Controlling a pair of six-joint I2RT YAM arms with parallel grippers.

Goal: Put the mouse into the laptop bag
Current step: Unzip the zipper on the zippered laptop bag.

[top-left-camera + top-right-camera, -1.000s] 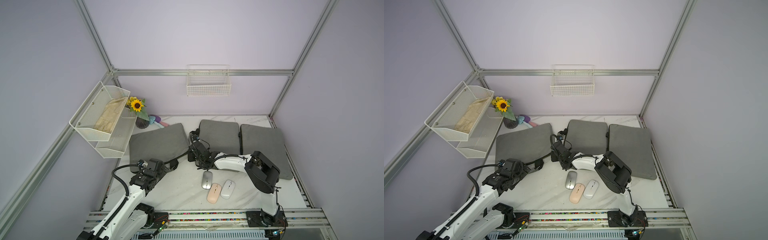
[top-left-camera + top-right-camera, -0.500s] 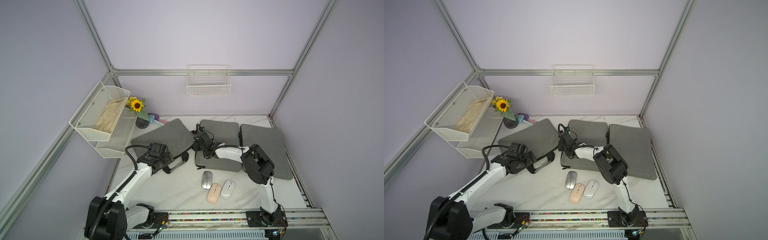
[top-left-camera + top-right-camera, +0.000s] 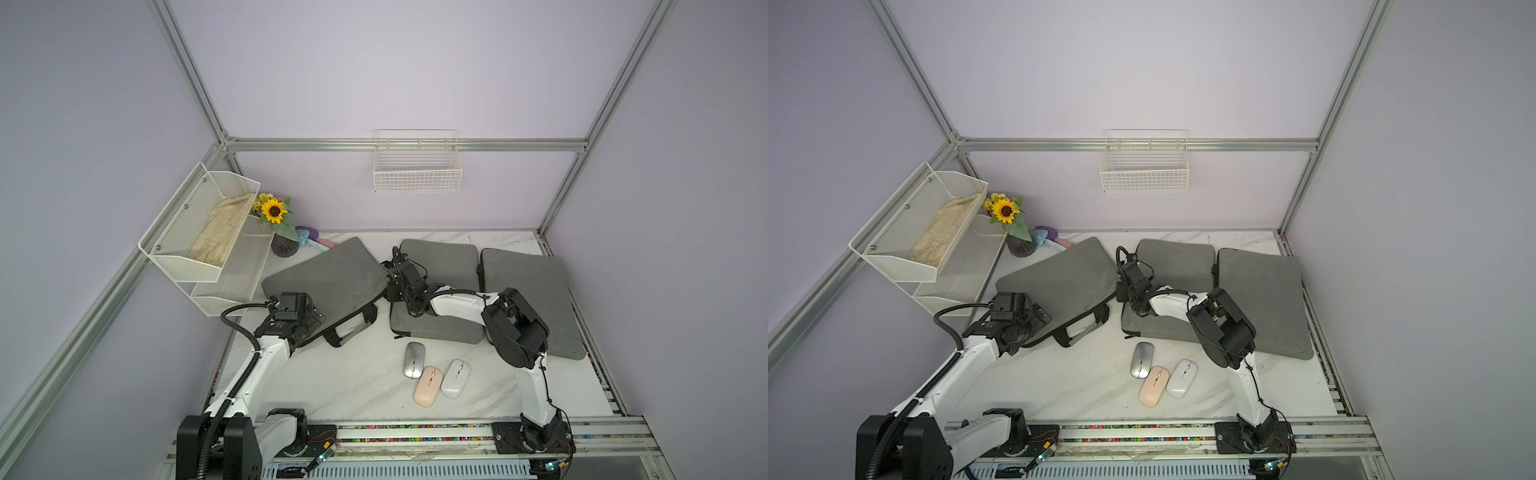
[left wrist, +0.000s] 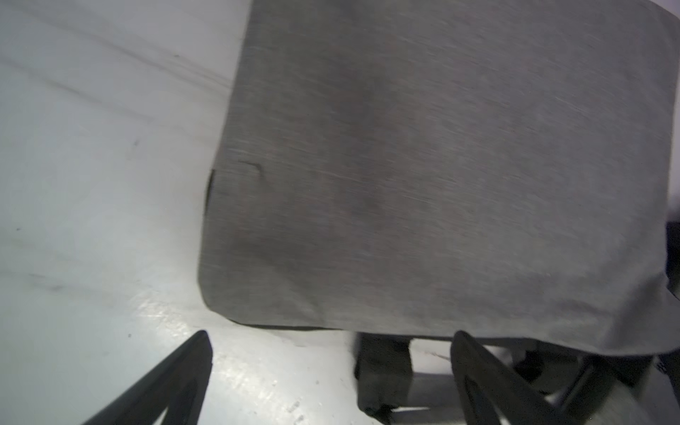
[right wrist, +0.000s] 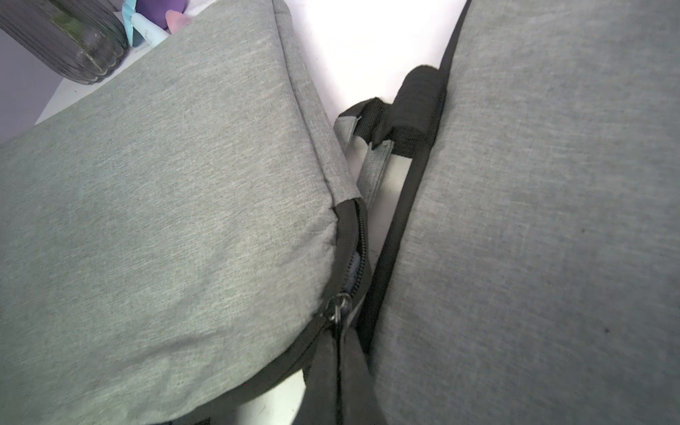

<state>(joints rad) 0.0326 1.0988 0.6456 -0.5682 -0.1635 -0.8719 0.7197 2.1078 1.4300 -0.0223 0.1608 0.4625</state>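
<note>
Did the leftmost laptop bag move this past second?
Yes. The leftmost laptop bag turned: its right end swung rearward, now level with the far edge of the middle laptop bag.

- No words, numbers, brands or signs can be read on anything here.
- The front rail (image 3: pixel 415 427) has a strip of tiny colored marks in both top views. They are too small to read.
</note>
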